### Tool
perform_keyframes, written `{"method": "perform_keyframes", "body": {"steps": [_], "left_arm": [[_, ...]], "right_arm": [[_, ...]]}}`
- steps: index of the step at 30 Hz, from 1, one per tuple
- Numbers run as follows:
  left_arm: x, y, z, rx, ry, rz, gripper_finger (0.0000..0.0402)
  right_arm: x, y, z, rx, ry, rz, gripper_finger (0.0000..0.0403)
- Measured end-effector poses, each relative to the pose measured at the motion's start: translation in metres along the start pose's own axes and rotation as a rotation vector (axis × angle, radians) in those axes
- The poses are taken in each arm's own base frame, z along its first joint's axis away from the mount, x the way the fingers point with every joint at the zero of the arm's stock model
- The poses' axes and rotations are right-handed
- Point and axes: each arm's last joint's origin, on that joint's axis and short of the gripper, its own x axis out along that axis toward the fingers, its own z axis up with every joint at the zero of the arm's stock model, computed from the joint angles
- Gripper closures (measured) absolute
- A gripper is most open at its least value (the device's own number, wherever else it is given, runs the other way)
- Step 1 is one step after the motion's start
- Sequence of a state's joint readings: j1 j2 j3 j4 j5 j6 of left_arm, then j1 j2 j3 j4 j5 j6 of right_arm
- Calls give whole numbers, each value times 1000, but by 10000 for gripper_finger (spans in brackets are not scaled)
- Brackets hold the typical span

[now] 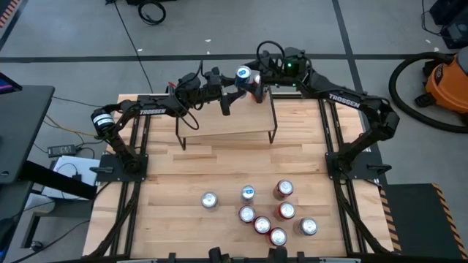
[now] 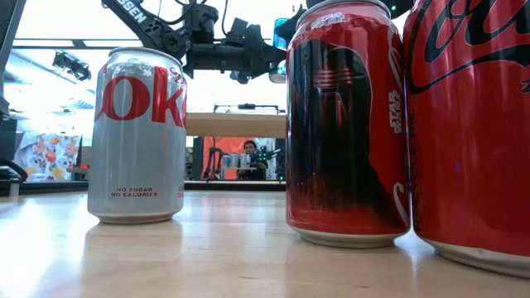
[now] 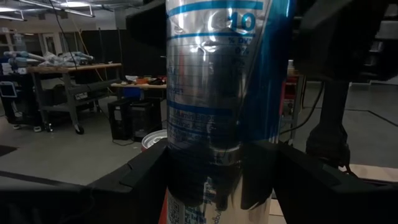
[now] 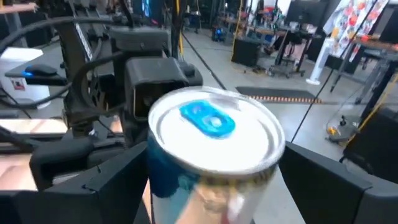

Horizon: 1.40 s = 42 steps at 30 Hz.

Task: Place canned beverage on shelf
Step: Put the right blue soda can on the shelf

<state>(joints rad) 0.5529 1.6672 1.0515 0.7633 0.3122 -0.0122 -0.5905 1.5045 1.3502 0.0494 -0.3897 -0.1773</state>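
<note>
Both jaws grip one blue can (image 1: 243,74); seven cans (image 1: 262,224) on table.

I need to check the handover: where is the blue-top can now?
In the high view the blue-top can is in the air above the shelf's far right corner, between the left gripper and the right gripper.

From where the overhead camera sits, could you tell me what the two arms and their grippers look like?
Both arms are dark, jointed metal; the left arm and right arm carry white lettering on a link. Black cables loop near the left gripper and right gripper, each with dark, blocky fingers.
</note>
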Motion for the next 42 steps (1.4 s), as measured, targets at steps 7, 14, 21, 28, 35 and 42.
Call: {"method": "perform_keyframes", "body": {"steps": [7,14,21,28,35,42], "left_arm": [[0,0,0,0,0,11,156],[0,1,0,-1,-1,22,156],[0,1,0,1,-2,22,156],[0,1,0,16,6,23,126],[-10,-1,14,71,62,60,37],[-28,-10,36,109,159,102,13]], "right_arm": [[2,3,3,-12,-23,-20,69],[2,3,3,-4,-16,-44,122],[1,3,3,13,-13,-44,151],[2,3,2,15,-1,-45,140],[2,3,0,13,11,-47,140],[2,3,1,-8,6,-61,139]]}}
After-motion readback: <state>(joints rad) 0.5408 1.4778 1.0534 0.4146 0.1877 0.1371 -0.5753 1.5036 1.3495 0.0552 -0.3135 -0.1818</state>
